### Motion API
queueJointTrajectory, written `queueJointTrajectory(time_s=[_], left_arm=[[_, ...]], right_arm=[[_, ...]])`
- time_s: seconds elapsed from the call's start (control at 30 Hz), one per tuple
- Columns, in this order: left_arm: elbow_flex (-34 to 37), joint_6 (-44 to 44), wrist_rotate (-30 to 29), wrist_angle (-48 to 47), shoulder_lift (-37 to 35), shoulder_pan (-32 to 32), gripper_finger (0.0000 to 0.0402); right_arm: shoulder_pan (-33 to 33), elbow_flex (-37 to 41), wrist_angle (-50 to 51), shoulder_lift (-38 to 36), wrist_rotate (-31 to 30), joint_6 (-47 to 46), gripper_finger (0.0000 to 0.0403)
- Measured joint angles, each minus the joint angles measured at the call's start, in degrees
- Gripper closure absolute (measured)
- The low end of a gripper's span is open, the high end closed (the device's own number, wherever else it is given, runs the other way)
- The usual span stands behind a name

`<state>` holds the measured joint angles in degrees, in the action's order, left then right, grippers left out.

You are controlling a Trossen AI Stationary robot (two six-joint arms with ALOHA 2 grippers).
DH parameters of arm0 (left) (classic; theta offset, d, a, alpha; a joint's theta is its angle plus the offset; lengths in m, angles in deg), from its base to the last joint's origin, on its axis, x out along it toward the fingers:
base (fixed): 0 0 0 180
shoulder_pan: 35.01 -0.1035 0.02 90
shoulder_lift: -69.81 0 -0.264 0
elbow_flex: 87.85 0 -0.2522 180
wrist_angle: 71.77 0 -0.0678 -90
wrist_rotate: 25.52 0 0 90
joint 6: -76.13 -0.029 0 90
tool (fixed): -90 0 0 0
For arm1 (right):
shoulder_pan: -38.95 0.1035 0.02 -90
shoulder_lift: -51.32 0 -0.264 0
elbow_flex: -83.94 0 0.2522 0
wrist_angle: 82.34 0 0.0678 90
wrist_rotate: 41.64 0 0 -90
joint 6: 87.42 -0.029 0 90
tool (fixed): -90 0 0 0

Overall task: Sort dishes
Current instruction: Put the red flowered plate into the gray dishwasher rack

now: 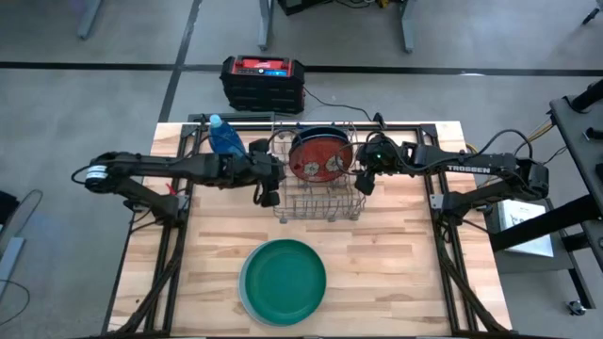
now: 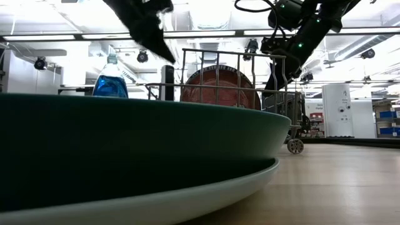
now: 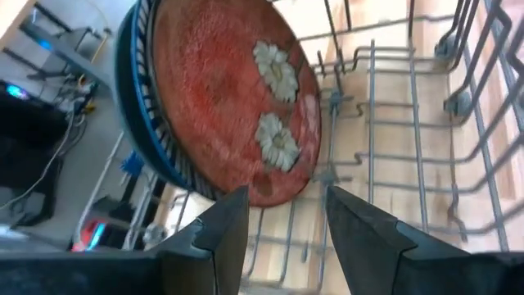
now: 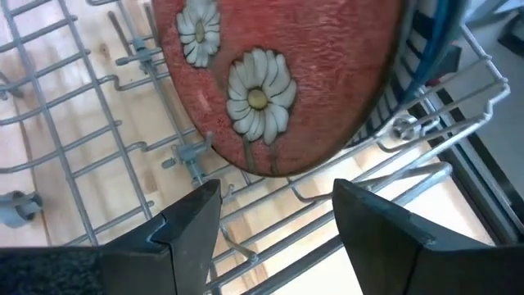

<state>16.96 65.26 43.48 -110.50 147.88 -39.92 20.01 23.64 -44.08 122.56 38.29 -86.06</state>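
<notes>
Nearest us the green plate (image 1: 283, 282) waits on the table, while our left gripper (image 1: 267, 198) and right gripper (image 1: 363, 183), both spread empty, flank the rack (image 1: 318, 202) holding the red plate (image 1: 320, 156); next, we judge, both must close in on red.

Red plate (image 4: 278, 82): matt, finely mottled face with pale painted flowers. Wire rack (image 1: 318, 193): thin grey metal rods, dully shining. Green plate (image 1: 284, 280): smooth, plain, softly glossy. Table (image 1: 396, 273): pale wood planks, satin finish. Blue bottle (image 2: 110, 82): clear glossy plastic. My left fingers (image 3: 223, 229) and my right fingers (image 4: 192, 217): dark, matt.
</notes>
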Motion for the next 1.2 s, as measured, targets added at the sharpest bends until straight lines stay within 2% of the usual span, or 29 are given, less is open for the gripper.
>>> queueJointTrajectory(time_s=[0.17, 0.37, 0.53, 0.8, 1.2], left_arm=[[6.22, -1.71, 6.03, 12.07, -0.02, -4.60, 0.0247], [10.72, 0.52, 6.96, 19.79, 0.26, -9.67, 0.0247], [13.78, 2.60, 11.99, 26.73, 0.26, -11.52, 0.0247], [17.48, 3.87, 12.19, 33.56, 0.26, -11.70, 0.0247], [19.00, 5.39, 11.05, 36.60, 0.63, -11.71, 0.0247]], right_arm=[[-0.02, 0.00, -0.80, 0.00, -6.52, -1.39, 0.0185], [-0.02, 0.00, -3.33, 0.01, -6.58, -1.37, 0.0189], [-0.02, 0.02, -4.51, 0.02, -6.58, -1.32, 0.0184], [-0.22, 0.82, -6.83, 0.04, -6.55, -1.27, 0.0177], [-0.24, 0.85, -7.14, 0.04, -6.54, -1.28, 0.0183]])
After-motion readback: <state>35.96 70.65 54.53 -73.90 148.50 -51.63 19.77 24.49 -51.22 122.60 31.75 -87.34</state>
